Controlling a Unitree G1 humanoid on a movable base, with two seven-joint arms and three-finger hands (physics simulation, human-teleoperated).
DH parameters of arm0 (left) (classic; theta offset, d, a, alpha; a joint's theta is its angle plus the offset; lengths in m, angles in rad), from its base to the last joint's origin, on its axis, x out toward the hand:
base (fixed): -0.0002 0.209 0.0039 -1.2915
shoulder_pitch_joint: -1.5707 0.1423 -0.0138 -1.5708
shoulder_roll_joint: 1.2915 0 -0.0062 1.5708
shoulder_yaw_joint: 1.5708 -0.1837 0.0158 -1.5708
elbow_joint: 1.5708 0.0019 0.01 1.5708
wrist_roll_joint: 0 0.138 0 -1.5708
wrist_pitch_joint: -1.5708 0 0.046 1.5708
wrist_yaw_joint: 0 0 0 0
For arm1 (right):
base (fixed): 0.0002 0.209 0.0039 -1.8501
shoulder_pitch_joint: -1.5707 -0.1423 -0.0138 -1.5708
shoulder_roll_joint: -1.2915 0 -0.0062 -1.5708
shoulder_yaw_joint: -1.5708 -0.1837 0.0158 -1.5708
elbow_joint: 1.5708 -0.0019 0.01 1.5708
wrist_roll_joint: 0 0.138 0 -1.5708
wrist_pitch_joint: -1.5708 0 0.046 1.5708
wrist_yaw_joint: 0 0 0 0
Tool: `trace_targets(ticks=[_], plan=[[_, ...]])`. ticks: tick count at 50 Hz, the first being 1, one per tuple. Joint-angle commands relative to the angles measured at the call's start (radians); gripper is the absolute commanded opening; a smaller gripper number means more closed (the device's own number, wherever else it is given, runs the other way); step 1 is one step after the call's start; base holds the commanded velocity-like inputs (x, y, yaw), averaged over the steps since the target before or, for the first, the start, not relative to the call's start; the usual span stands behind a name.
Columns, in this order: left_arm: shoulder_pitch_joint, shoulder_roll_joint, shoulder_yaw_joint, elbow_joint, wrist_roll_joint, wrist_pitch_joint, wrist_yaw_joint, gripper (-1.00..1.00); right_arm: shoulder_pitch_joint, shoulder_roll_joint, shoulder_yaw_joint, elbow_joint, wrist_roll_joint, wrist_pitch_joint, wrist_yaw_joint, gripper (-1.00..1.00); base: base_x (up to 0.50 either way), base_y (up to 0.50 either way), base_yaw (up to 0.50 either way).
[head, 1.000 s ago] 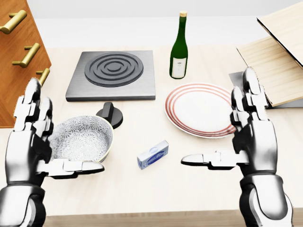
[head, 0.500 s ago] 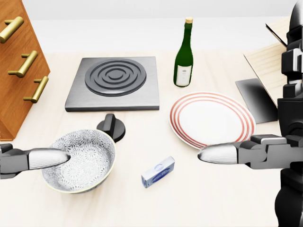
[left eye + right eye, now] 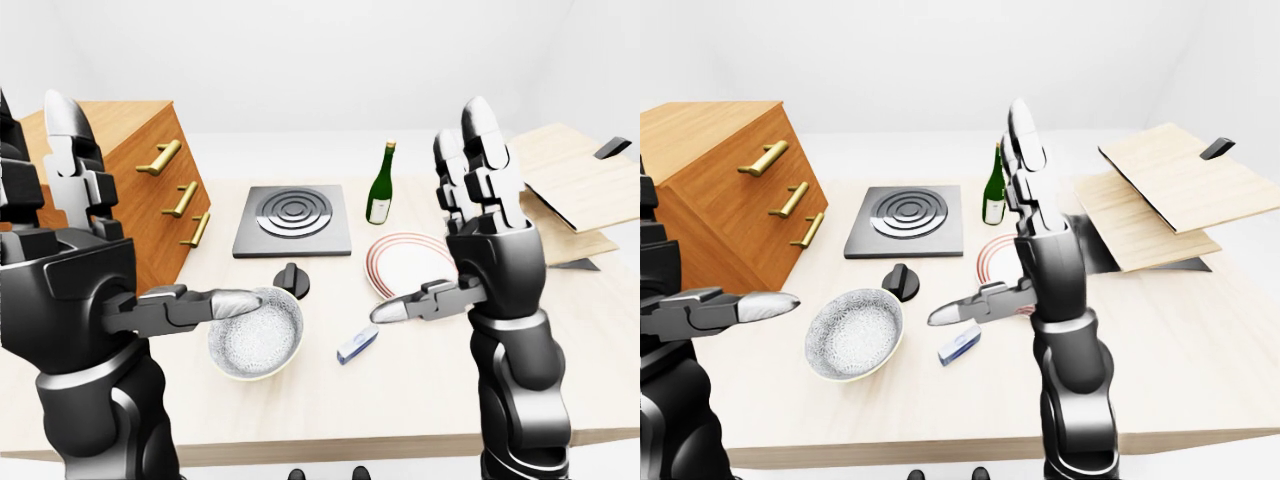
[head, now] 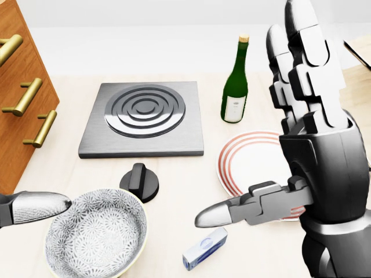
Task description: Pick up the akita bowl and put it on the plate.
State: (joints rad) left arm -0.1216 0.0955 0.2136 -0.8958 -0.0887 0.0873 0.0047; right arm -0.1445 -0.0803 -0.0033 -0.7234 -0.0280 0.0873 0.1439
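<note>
Just below and right of my left hand [image 3: 70, 290] sits the bowl [image 3: 854, 334], upright on the table [image 3: 1200, 340], empty. The thumb pokes out toward its near rim but looks apart from it in the right-eye view. Both hands are spread wide, fingers straight up, thumbs out sideways, nothing held. The right hand [image 3: 495, 265] hangs in front of the plate [image 4: 249, 162] and hides part of it in the head view.

My read on the bowl: looks like glazed ceramic, so stiff, prob smooth and slippery, moderate weight, chips if dropped. Best hold imo is the rim on the left hand's side, thumb inside and fingers outside, or a cup round the wall lower down.

Other stuff: a black knob [image 4: 139, 182] just beyond the bowl, a small blue box [image 4: 204, 248] under the right thumb, approx on the line from bowl to plate, so carry high over it. Bottle [image 4: 234, 81] stands beyond the plate, tall and tippy. Hob [image 4: 142, 119], drawer unit [image 3: 730, 190] and wood boards [image 3: 1160, 190] sit well off the path. The right hand doesn't need to clear off the plate first
</note>
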Motion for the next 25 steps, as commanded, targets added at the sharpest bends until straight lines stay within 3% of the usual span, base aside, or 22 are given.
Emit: trace_targets(ticks=[1,3,5,10,25], plan=[[0.004,0.001,0.013,-0.049,-0.011,0.000,0.007,1.00,-0.079,0.021,0.211,0.071,-0.334,0.000,0.277,1.00,0.00,0.00,0.00],[0.001,0.001,0.013,-0.050,-0.014,0.000,0.010,1.00,-0.105,0.055,0.228,0.106,-0.394,0.000,0.339,1.00,0.00,0.00,0.00],[-0.003,0.001,0.007,-0.055,-0.013,0.000,0.014,1.00,-0.140,0.042,0.277,0.148,-0.503,0.000,0.407,1.00,0.00,0.00,0.00],[-0.004,-0.003,-0.002,-0.046,-0.008,0.000,0.018,1.00,-0.207,0.143,0.296,0.194,-0.641,0.000,0.554,1.00,0.00,0.00,0.00],[-0.017,-0.001,-0.011,-0.042,-0.005,0.000,0.027,1.00,-0.186,0.239,0.358,0.236,-0.818,0.000,0.554,1.00,0.00,0.00,0.00]])
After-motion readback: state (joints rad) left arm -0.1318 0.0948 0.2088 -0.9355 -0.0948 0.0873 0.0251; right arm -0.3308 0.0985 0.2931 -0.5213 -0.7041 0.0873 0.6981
